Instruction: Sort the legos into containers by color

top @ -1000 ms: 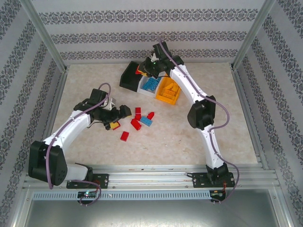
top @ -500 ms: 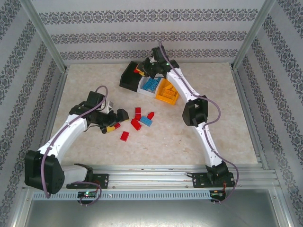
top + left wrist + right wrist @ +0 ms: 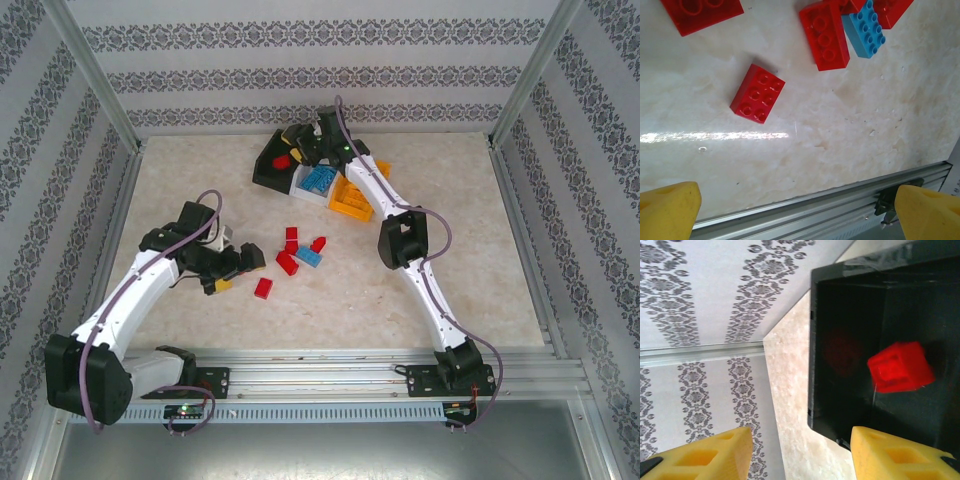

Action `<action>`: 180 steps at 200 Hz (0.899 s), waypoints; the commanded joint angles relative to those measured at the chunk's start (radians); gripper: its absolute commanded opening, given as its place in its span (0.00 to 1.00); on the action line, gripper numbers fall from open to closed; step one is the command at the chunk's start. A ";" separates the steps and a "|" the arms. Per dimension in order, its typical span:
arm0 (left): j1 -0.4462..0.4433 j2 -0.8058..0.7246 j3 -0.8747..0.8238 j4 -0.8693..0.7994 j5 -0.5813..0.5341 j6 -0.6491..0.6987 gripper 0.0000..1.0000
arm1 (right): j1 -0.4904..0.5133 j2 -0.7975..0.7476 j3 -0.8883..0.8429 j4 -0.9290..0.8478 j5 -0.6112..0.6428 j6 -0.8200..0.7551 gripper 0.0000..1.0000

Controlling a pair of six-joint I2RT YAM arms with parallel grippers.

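Observation:
The containers stand in a row at the back: a black bin (image 3: 268,172), a white bin (image 3: 318,182) with blue legos, and an orange bin (image 3: 352,197). My right gripper (image 3: 300,150) (image 3: 800,455) hovers open over the black bin (image 3: 850,315), with a red lego (image 3: 283,160) (image 3: 900,367) lying loose inside it. My left gripper (image 3: 240,270) (image 3: 797,212) is open and empty, just left of the loose legos. Among them are a small red brick (image 3: 263,288) (image 3: 757,93), a longer red brick (image 3: 287,263) (image 3: 824,35) and a blue brick (image 3: 308,256) (image 3: 866,30).
More red bricks (image 3: 291,238) and one (image 3: 318,243) lie mid-table. The metal rail (image 3: 840,200) of the near table edge runs well clear of the left fingers (image 3: 667,210). Patterned walls enclose the table; the back wall (image 3: 700,315) is just behind the black bin.
My right gripper has opened and the red lego has dropped into the black bin. The left arm has drawn back toward the near left, still open.

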 commanded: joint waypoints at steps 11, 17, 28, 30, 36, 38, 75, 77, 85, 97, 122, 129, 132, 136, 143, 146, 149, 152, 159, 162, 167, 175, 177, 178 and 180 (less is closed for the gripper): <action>0.018 -0.014 0.036 -0.045 -0.032 0.036 1.00 | -0.008 -0.122 -0.012 -0.021 -0.011 -0.057 0.54; 0.018 -0.011 0.041 -0.040 -0.032 0.035 1.00 | -0.007 -0.156 -0.043 -0.038 -0.018 -0.080 0.55; 0.018 -0.005 0.052 -0.037 -0.043 0.040 1.00 | 0.000 -0.233 -0.122 -0.068 -0.027 -0.124 0.55; 0.017 -0.004 0.055 -0.039 -0.048 0.041 1.00 | 0.002 -0.249 -0.144 -0.075 -0.027 -0.133 0.55; 0.017 0.004 0.065 -0.045 -0.063 0.044 1.00 | 0.007 -0.299 -0.202 -0.090 -0.026 -0.162 0.56; 0.016 0.007 0.070 -0.050 -0.071 0.045 1.00 | 0.008 -0.316 -0.224 -0.096 -0.026 -0.171 0.56; 0.022 0.073 0.129 -0.130 -0.235 0.028 1.00 | 0.053 -0.641 -0.656 -0.150 -0.034 -0.340 0.58; 0.022 0.075 0.131 -0.130 -0.242 0.025 1.00 | 0.056 -0.657 -0.683 -0.155 -0.033 -0.350 0.58; 0.029 0.089 0.135 -0.133 -0.261 0.014 1.00 | 0.068 -0.719 -0.766 -0.172 -0.031 -0.383 0.58; 0.041 0.120 0.141 -0.127 -0.268 0.003 1.00 | 0.087 -0.801 -0.884 -0.192 -0.035 -0.424 0.59; 0.051 0.186 0.149 -0.110 -0.296 0.003 1.00 | 0.128 -0.947 -1.103 -0.227 -0.011 -0.484 0.60; 0.054 0.203 0.145 -0.100 -0.300 0.005 1.00 | 0.140 -0.980 -1.154 -0.231 -0.002 -0.495 0.60; 0.056 0.210 0.144 -0.097 -0.302 0.007 1.00 | 0.145 -0.993 -1.175 -0.232 0.002 -0.502 0.60; 0.057 0.219 0.141 -0.089 -0.302 0.008 1.00 | 0.151 -1.009 -1.201 -0.233 0.003 -0.506 0.61; 0.059 0.234 0.139 -0.078 -0.302 0.012 1.00 | 0.163 -1.031 -1.239 -0.232 0.009 -0.513 0.61; 0.061 0.240 0.137 -0.072 -0.302 0.012 1.00 | 0.166 -1.040 -1.256 -0.232 0.009 -0.516 0.61; 0.061 0.248 0.136 -0.064 -0.299 0.014 1.00 | 0.169 -1.048 -1.273 -0.232 0.008 -0.517 0.61; 0.063 0.254 0.135 -0.054 -0.295 0.016 1.00 | 0.172 -1.056 -1.288 -0.231 0.009 -0.517 0.61; 0.063 0.267 0.129 -0.038 -0.290 0.019 1.00 | 0.178 -1.073 -1.316 -0.229 0.009 -0.517 0.61; 0.063 0.273 0.129 -0.032 -0.289 0.017 1.00 | 0.181 -1.081 -1.327 -0.228 0.010 -0.518 0.61; 0.062 0.284 0.127 -0.026 -0.283 0.014 1.00 | 0.184 -1.093 -1.344 -0.225 0.010 -0.518 0.61; 0.063 0.300 0.127 -0.018 -0.274 0.007 1.00 | 0.186 -1.110 -1.370 -0.223 0.014 -0.520 0.61; 0.063 0.302 0.127 -0.016 -0.272 0.005 1.00 | 0.187 -1.114 -1.375 -0.223 0.016 -0.521 0.61; 0.062 0.303 0.127 -0.015 -0.272 0.003 1.00 | 0.187 -1.115 -1.377 -0.223 0.017 -0.521 0.61; 0.062 0.306 0.126 -0.011 -0.270 -0.001 1.00 | 0.188 -1.120 -1.382 -0.224 0.018 -0.521 0.61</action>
